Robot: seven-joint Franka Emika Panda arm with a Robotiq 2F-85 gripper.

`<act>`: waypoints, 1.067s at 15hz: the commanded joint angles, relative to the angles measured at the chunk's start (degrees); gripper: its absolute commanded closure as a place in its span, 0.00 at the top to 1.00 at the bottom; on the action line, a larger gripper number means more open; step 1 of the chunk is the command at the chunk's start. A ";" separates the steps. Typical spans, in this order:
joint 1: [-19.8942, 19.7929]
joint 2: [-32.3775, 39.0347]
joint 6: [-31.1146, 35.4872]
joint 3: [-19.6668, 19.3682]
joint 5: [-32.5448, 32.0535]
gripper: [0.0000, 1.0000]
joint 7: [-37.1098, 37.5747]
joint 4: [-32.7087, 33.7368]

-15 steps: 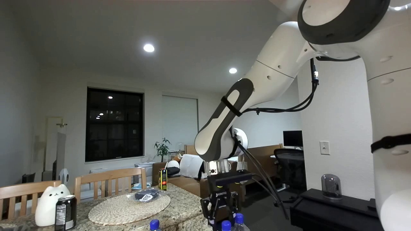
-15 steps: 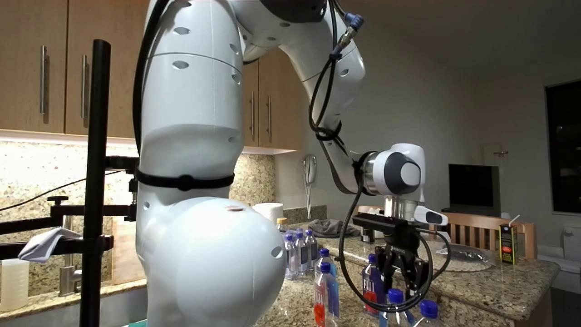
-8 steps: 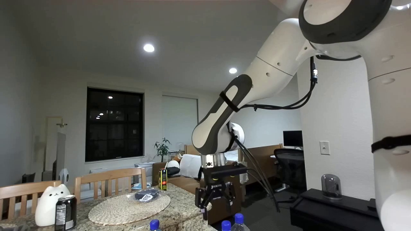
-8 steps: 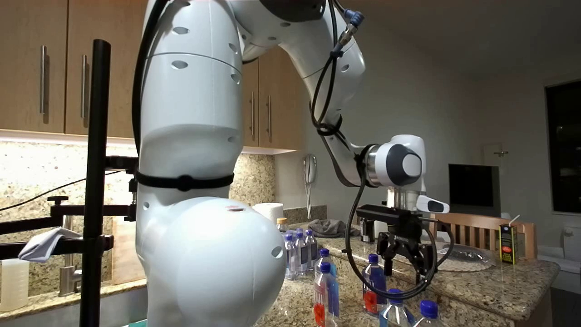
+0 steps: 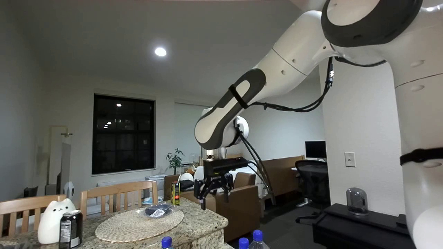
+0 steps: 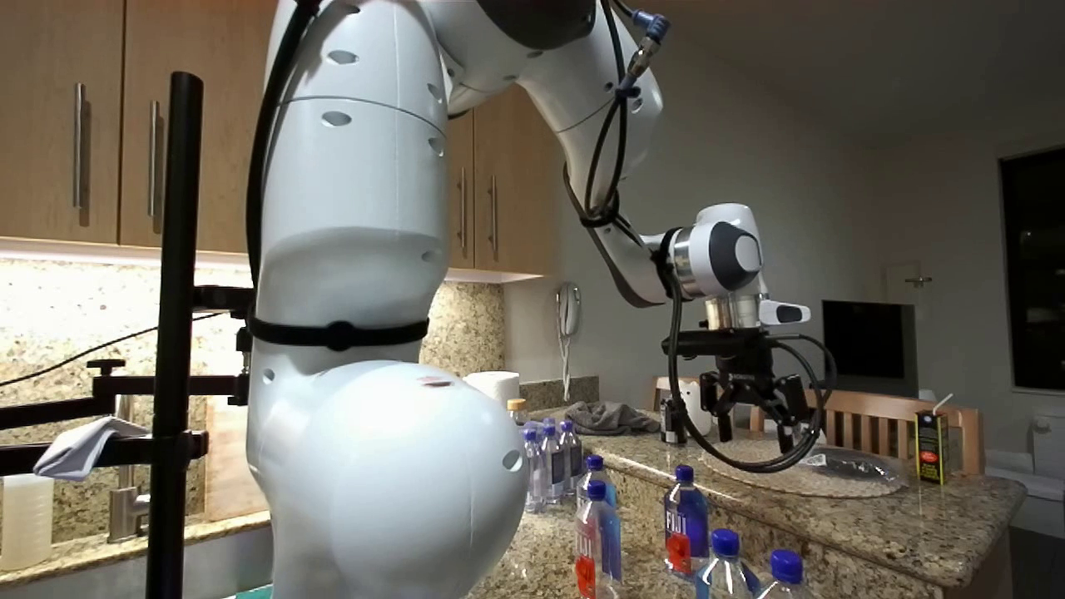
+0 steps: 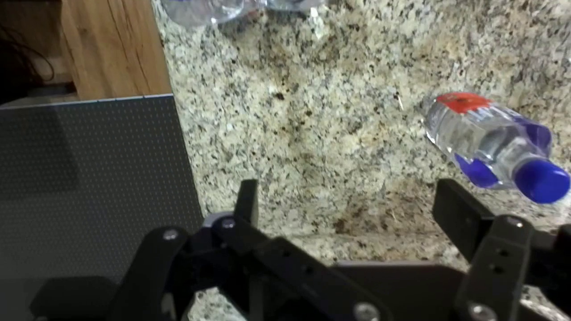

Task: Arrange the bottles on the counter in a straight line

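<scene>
Several clear bottles with blue caps stand on the lower speckled counter. In an exterior view, a near bottle, a red-and-blue labelled bottle and two at the bottom edge stand apart. Another bottle and a cluster are farther back. Only caps and tops show in an exterior view. My gripper is open and empty, raised above the bottles. In the wrist view, bare counter shows between the fingers; an upright bottle is beyond the right finger.
The raised counter carries a woven mat, a plastic-wrapped item, a can, a white cat figure and a drink carton. A dark panel borders the counter in the wrist view. Cables hang around the gripper.
My gripper has risen from low among the bottles and moved toward the raised counter, leftward in an exterior view. It has opened wider. The bottles show no visible movement.
</scene>
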 commanded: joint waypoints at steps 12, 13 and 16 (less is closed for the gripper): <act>5.27 20.18 1.28 3.93 2.72 1.00 -7.15 18.47; 5.73 20.93 1.39 4.28 2.61 1.00 -7.18 18.61; 6.70 22.33 1.45 5.52 3.44 1.00 -7.58 18.77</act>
